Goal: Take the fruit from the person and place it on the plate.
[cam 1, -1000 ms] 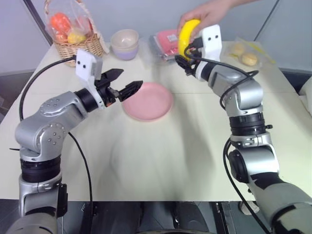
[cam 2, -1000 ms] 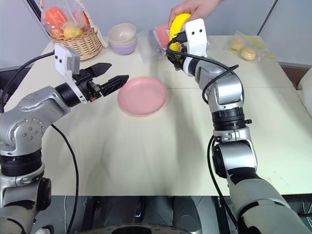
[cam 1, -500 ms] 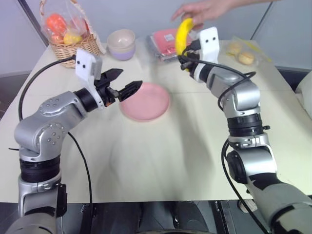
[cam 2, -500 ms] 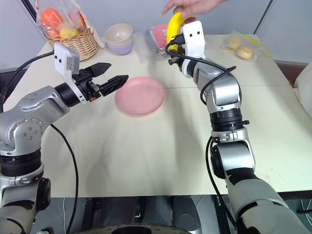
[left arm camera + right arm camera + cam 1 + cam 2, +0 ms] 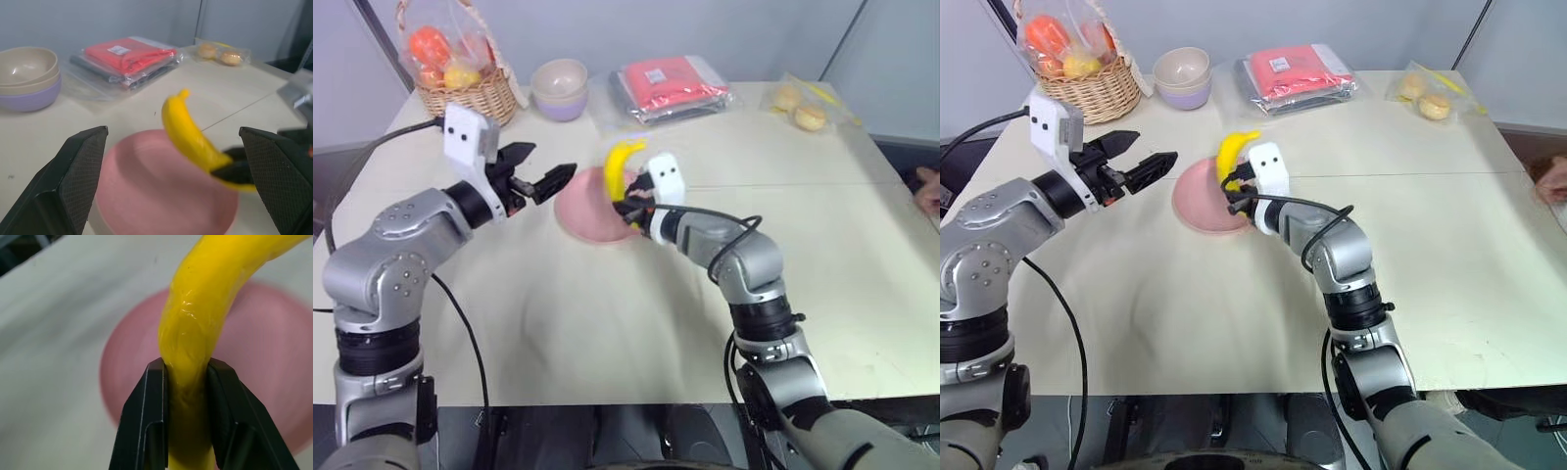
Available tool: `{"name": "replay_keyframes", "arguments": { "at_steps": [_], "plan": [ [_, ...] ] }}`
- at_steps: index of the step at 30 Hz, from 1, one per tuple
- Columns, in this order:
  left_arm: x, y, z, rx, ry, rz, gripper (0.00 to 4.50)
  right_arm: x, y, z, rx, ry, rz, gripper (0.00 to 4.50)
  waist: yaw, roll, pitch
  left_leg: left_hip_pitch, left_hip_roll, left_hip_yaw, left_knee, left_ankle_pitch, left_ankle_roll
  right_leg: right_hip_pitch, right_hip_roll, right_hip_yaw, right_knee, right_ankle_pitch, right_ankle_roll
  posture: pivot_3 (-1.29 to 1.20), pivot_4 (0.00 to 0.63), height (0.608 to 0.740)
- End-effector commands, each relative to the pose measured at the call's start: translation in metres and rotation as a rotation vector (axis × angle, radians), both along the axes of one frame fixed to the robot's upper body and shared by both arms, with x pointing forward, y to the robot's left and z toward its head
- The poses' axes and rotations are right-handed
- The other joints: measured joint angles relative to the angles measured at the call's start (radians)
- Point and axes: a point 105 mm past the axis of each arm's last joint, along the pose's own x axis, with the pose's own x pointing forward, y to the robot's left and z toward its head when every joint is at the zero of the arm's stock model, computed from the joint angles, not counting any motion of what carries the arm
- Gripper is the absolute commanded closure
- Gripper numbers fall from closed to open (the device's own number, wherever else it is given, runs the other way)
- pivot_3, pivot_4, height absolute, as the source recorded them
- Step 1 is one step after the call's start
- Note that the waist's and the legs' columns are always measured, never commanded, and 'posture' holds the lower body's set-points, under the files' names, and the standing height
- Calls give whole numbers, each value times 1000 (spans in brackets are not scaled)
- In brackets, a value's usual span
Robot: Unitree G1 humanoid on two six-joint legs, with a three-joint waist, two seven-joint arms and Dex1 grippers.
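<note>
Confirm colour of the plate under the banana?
Pink plate, plain, no pattern; clearest in the left wrist view.

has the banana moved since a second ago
Yes. The banana, clamped in the right end effector, has come down and toward the robot, from level with the red packet to over the pink plate.

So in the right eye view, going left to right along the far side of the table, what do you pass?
Wicker fruit basket → stacked bowls → flat red packet in clear plastic → wrapped buns.
</note>
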Motion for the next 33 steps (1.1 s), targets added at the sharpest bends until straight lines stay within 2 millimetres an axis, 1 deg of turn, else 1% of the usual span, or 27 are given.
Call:
{"name": "replay_keyframes", "arguments": {
  "at_steps": [1, 5, 7, 9, 10, 11, 13, 15, 17, 20, 23, 24, 25, 26, 27, 30, 31, 33],
  "plan": [
    [-8, 4, 13, -1, -52, 12, 0, -10, 15, 9, 17, -33, 63, 4006, -1, 0, 0, 0, 0, 0, 0, 0, 0, 0, 0, 0, 0, 0, 0, 0, 150, 740],
    [-10, 4, 11, -2, -45, 17, 0, -10, 18, 1, 7, -14, 75, 4006, -2, 0, 0, 0, 0, 0, 0, 0, 0, 0, 0, 0, 0, 0, 0, 0, 150, 740],
    [-11, 4, 11, -3, -43, 19, 0, -9, 18, 0, 0, -18, 73, 2939, -1, 0, 0, 0, 0, 0, 0, 0, 0, 0, 0, 0, 0, 0, 0, 0, 150, 740],
    [-11, 4, 11, -5, -41, 20, 0, -7, 17, 1, 1, -23, 70, 2031, 0, 0, 0, 0, 0, 0, 0, 0, 0, 0, 0, 0, 0, 0, 0, 0, 150, 740],
    [-12, 4, 10, -6, -40, 20, 0, -7, 17, 3, 3, -27, 69, 1544, 1, 0, 0, 0, 0, 0, 0, 0, 0, 0, 0, 0, 0, 0, 0, 0, 150, 740],
    [-11, 3, 10, -7, -39, 20, 0, -6, 16, 5, 4, -33, 68, 964, 1, 0, 0, 0, 0, 0, 0, 0, 0, 0, 0, 0, 0, 0, 0, 0, 150, 740],
    [-11, 2, 10, -11, -38, 15, 0, -5, 14, 9, 4, -50, 66, 35, 0, 0, 0, 0, 0, 0, 0, 0, 0, 0, 0, 0, 0, 0, 0, 0, 150, 740],
    [-11, 0, 10, -15, -39, 8, 0, -4, 13, 12, 0, -68, 65, 35, 0, 0, 0, 0, 0, 0, 0, 0, 0, 0, 0, 0, 0, 0, 0, 0, 150, 740],
    [-10, -2, 10, -18, -38, -3, 0, -3, 10, 21, -6, -103, 75, 35, -1, 0, 0, 0, 0, 0, 0, 0, 0, 0, 0, 0, 0, 0, 0, 0, 150, 740],
    [-10, -5, 9, -17, -33, -21, 0, -1, -1, 35, -20, -155, 62, 35, 0, 0, 0, 0, 0, 0, 0, 0, 0, 0, 0, 0, 0, 0, 0, 0, 150, 740],
    [-15, -10, 3, -6, -5, -66, 0, -3, -46, 66, -49, -281, 24, 35, 7, 0, 0, 0, -1, 0, 0, 0, 0, 0, -1, 0, 0, 0, 0, 0, 150, 740],
    [-16, -10, 1, -1, 1, -74, 0, -5, -54, 72, -58, -305, 22, 35, 10, 0, 0, 0, -1, 0, 0, 0, 0, 1, -1, 0, 0, 0, 0, 0, 150, 740],
    [-19, -11, -2, 6, 9, -88, 0, -13, -69, 79, -70, -335, 35, 35, 10, 0, 0, 0, -1, 0, 0, 0, 0, 1, -1, 0, -1, 0, 0, 0, 150, 740],
    [-22, -10, -5, 13, 21, -99, 0, -23, -88, 86, -100, -374, 51, 35, 12, 0, 0, 0, -2, 0, 0, 0, 0, 1, -1, 0, -1, 0, 0, 0, 150, 740],
    [-24, -10, -7, 19, 29, -106, 0, -35, -104, 92, -138, -408, 73, 35, 16, 0, 0, 0, -1, 0, 0, 0, 1, 1, -1, 0, -2, 0, 0, 0, 150, 740],
    [-28, -8, -11, 28, 48, -117, 0, -66, -133, 96, -235, -440, 138, 35, 24, 0, 0, 0, 0, 0, -1, -1, 2, 1, -1, 0, -4, 0, 0, 0, 150, 740],
    [-29, -8, -12, 31, 53, -120, 0, -73, -139, 95, -257, -440, 154, 35, 25, 0, 0, 0, 0, 1, -1, -2, 4, 2, 0, 0, -4, 0, 0, 0, 150, 740],
    [-31, -7, -14, 28, 57, -119, 0, -85, -157, 96, -278, -418, 139, 35, 26, 0, 0, 1, 1, 1, -1, -4, 7, 2, 0, 0, -3, 0, 0, 0, 150, 740]
  ]
}}
